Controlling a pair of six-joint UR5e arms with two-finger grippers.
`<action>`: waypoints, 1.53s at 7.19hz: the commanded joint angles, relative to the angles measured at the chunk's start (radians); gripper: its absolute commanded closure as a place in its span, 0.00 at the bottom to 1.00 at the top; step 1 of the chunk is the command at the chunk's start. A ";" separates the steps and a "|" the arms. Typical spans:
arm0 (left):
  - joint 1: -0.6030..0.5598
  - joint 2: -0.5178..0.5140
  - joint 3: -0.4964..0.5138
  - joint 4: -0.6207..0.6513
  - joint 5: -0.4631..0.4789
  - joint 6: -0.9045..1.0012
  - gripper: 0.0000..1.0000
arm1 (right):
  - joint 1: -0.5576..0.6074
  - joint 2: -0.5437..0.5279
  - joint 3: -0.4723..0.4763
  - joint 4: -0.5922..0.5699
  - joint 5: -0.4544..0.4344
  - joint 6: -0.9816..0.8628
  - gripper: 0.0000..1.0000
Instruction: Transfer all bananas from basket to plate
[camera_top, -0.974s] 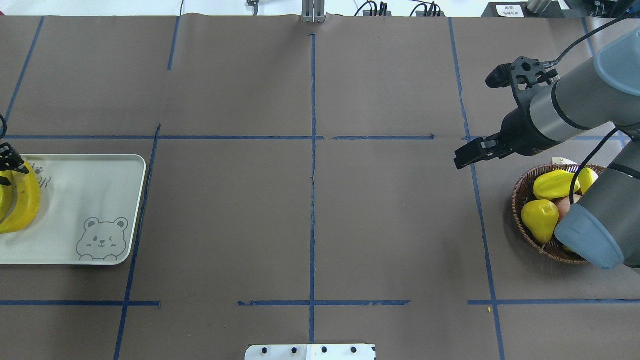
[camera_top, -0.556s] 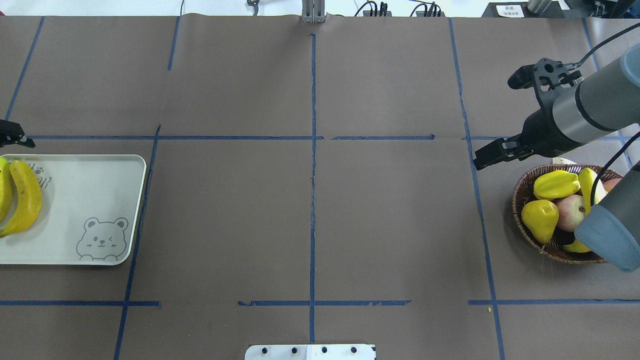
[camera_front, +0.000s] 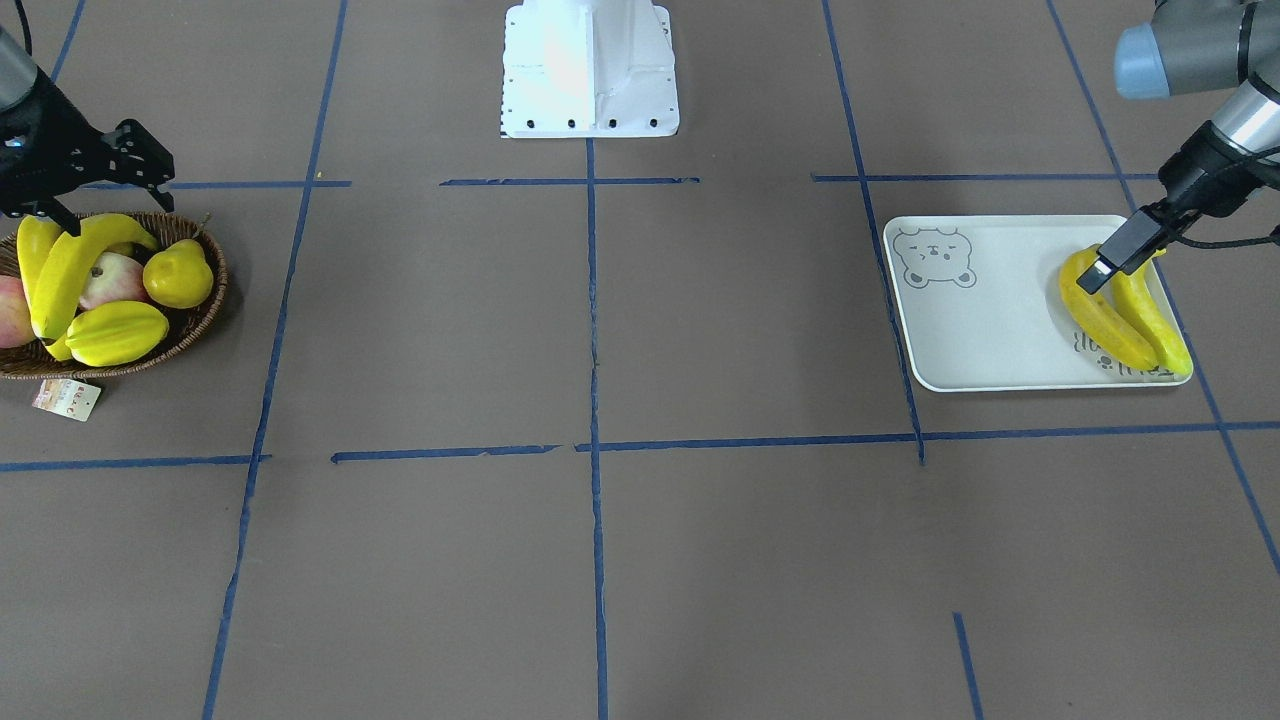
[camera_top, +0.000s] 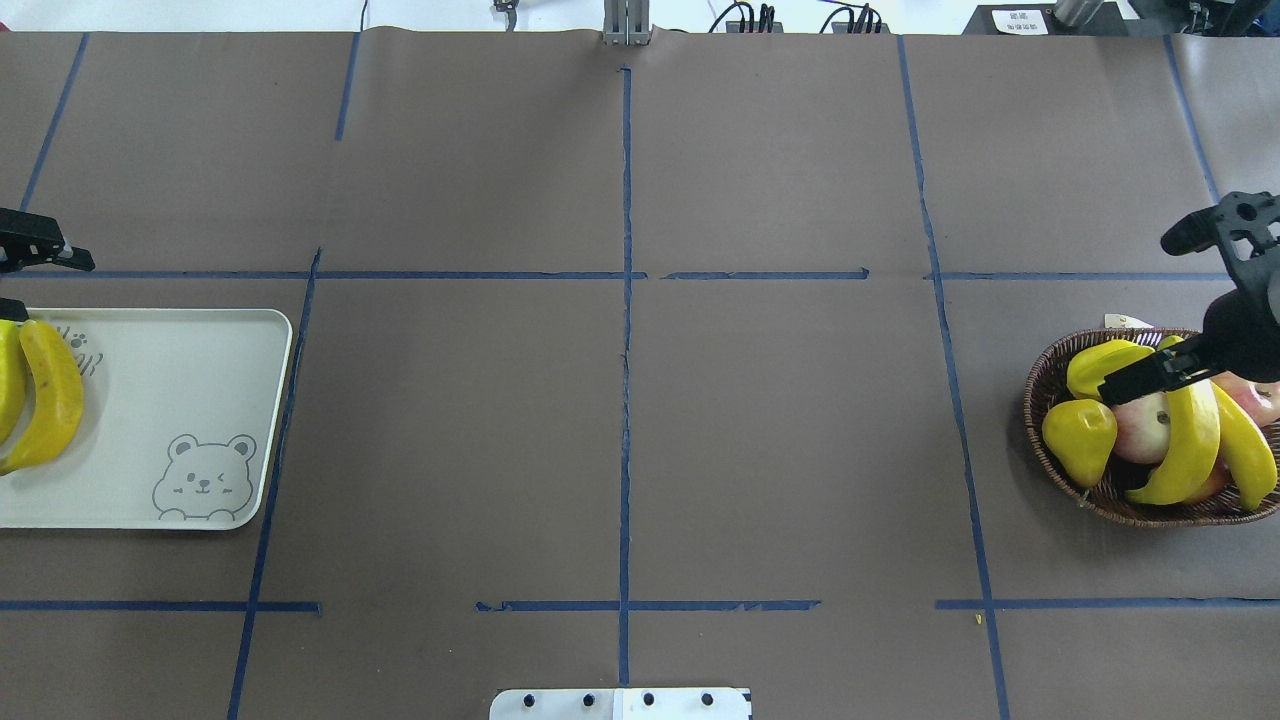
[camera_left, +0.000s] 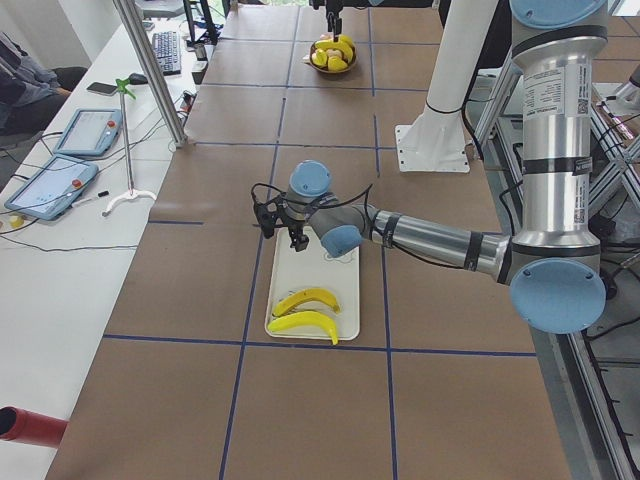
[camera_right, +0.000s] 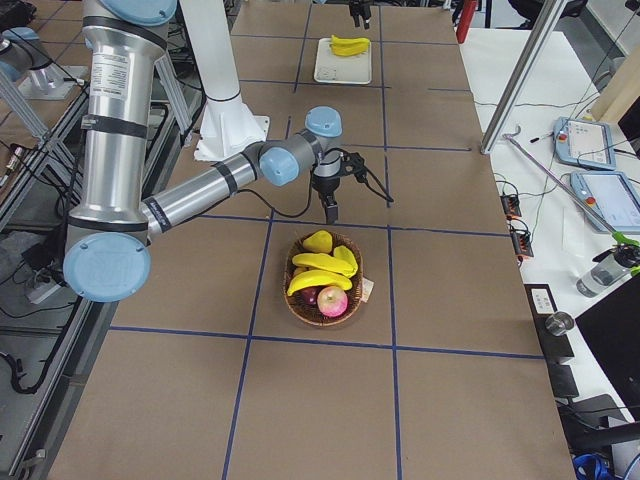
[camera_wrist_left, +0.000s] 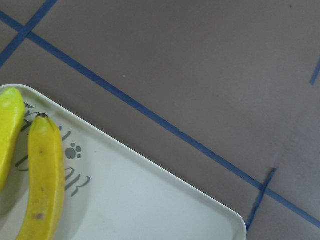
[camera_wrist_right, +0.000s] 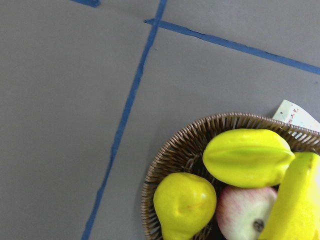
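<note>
1. Yellow on white marks the change. A second ago the left tool (camera_front: 1094, 279) was down on a banana (camera_top: 45, 395) at the plate (camera_top: 200, 400). It has since lifted clear above it, leaving that fruit lying free. I cannot tell whether its jaws stand apart, but nothing hangs from it.
2. The right tool (camera_top: 1115, 385) has pulled back from over the table (camera_top: 500, 420) and now hovers at the basket (camera_top: 1035, 410) by the table's right edge. Its jaws are wide open.
3. By my judgement the job is half done: two plated bananas (camera_front: 1100, 320) are across, and two basket bananas (camera_top: 1190, 440) are still to go.
4. The plated pair lie side by side along the plate's short edge nearest the table's left edge. Their long axes run from the robot's side toward the far edge, with their bellies bowed toward the bear print (camera_top: 205, 478).
5. The basket pair run roughly the same way, draped over an apple (camera_top: 1140, 425). Their upper ends point to the far rim, close by the right tool.
</note>
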 joint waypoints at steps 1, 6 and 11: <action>0.066 -0.004 -0.006 -0.016 0.004 -0.011 0.00 | 0.008 -0.137 -0.017 0.194 -0.030 0.130 0.01; 0.069 -0.007 -0.011 -0.018 0.001 -0.017 0.00 | -0.111 -0.280 -0.029 0.446 -0.203 0.495 0.04; 0.069 -0.006 -0.009 -0.018 0.003 -0.017 0.00 | -0.298 -0.306 -0.095 0.503 -0.384 0.623 0.15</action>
